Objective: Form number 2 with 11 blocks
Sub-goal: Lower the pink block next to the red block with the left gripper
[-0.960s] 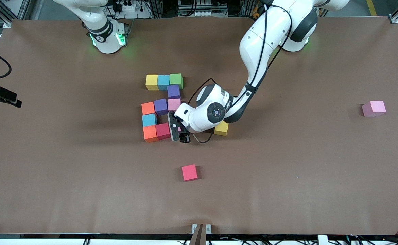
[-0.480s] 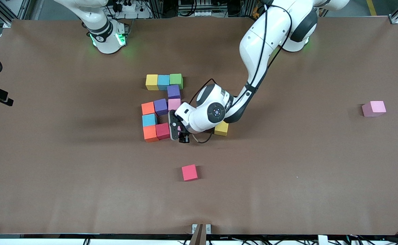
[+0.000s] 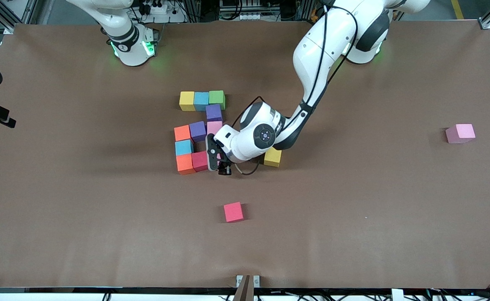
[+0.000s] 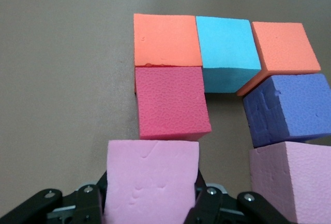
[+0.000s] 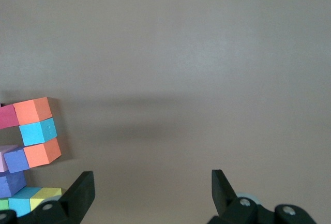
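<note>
Pink block [image 4: 151, 182] clamped in left claw [image 4: 150, 203], touching crimson block [image 4: 171, 100]

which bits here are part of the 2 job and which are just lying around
In the job:
- the ten blocks already laid as the 2
- pink block gripped in the left hand, beside the crimson block

Lying about:
- yellow block under the left arm
- red block
- pink block toward the left arm's end
- right hand, open, waiting

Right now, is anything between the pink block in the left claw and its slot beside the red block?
Nothing visible. The left claw holds the pink block right next to the red block, no bare table between.
</note>
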You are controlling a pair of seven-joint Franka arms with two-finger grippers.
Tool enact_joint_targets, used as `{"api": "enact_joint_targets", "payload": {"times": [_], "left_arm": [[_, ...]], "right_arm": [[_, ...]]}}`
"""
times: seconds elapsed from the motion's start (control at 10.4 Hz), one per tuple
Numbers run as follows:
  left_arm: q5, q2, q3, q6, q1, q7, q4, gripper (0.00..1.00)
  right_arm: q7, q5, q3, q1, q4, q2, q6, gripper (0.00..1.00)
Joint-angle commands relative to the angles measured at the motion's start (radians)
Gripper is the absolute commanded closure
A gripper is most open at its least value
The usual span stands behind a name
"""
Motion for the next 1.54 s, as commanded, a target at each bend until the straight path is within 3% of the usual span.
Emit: {"api": "enact_joint_targets", "payload": {"times": [0.0,1.44], "left_arm": [[0.019,0.003,0.002,0.017,-0.009,0.009,0.002,0.68],[0.034,0.031,0.01,0.078,-0.03,0.009,-0.002,0.67]], "right_arm": [[-0.009,0.001,0.005,-0.001,-0.021,-0.019,0.005,0.0],[-0.01,0.001,0.005,-0.001,-0.031,-0.015,0.009,0.0]]}}
